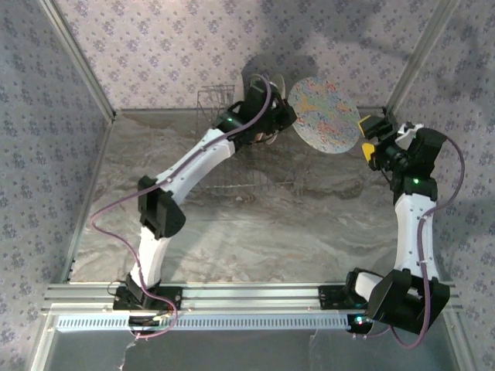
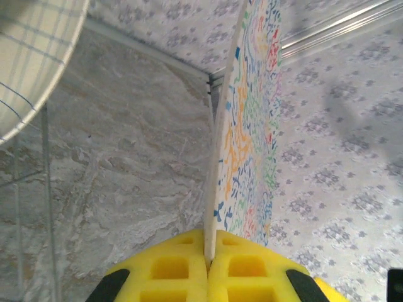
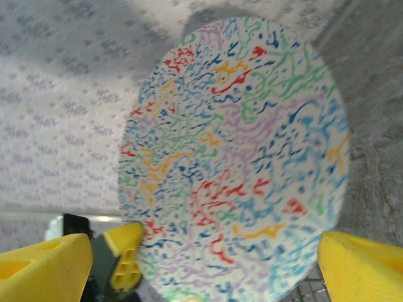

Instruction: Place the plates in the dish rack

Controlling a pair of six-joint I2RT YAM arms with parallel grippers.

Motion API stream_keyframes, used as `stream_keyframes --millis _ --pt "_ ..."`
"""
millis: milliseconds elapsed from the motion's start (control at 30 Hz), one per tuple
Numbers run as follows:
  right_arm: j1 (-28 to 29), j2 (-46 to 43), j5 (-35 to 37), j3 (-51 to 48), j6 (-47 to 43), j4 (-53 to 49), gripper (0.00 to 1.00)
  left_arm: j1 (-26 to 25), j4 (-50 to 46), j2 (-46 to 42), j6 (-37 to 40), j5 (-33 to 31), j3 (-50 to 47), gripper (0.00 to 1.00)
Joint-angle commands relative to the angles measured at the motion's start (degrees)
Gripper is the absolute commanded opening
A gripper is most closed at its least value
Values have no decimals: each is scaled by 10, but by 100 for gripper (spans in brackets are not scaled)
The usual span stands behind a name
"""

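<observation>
My left gripper [image 2: 209,251] has its jaws shut tight on the rim of the mosaic plate [image 1: 325,116]. I hold the plate on its edge, up in the air above the table [image 1: 271,232], because a plate has to stand up to slip between the prongs. It hangs just to the right of the dish rack [image 1: 267,182], not in it yet. My right gripper [image 1: 371,143] is near the far side of the plate with its jaws wide apart. From its own camera the plate's bright face is right in front, and I think it is moving in to grip the far rim and take the plate over. A pale plate with thin lines [image 2: 31,63] stands by the rack wires to my left, so I must pick a free slot beside it.
</observation>
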Motion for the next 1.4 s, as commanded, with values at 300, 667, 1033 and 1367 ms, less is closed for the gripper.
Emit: stream_keyframes --millis 300,667,1033,1367 --pt "-7 28 -172 99 -163 -90 88 73 34 -312 140 94 -232 0" --pt "107 86 -234 203 -258 -126 80 246 103 -529 127 282 -472 0" --pt "217 138 -178 207 -296 -122 76 285 108 -493 158 413 -476 0" --pt "223 156 -209 215 -280 -108 73 285 139 -427 158 431 -455 0"
